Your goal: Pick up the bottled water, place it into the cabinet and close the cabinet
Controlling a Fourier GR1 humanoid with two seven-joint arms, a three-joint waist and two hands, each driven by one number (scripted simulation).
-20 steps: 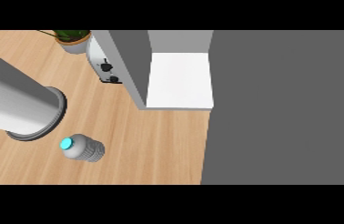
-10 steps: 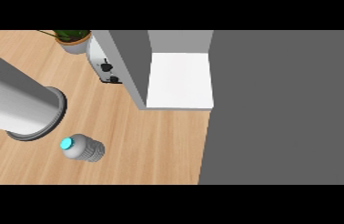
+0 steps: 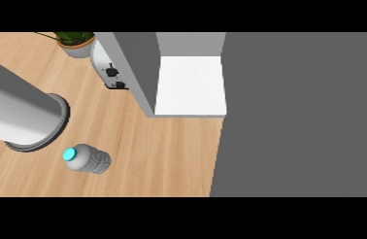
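The bottled water (image 3: 88, 159) stands upright on the wooden counter at the lower left, a clear ribbed bottle with a cyan cap seen from above. The cabinet (image 3: 191, 85) is at the upper middle, its white shelf showing between grey walls. A broad grey panel (image 3: 294, 114), apparently the open cabinet door, fills the right side. A grey cylinder stands at the left edge, its round base just above and left of the bottle. No hand shows in this view.
A potted plant (image 3: 75, 41) stands at the back left. A white appliance with two black knobs (image 3: 108, 70) sits next to the cabinet's left wall. Bare wooden counter (image 3: 168, 155) lies between the bottle and the grey panel.
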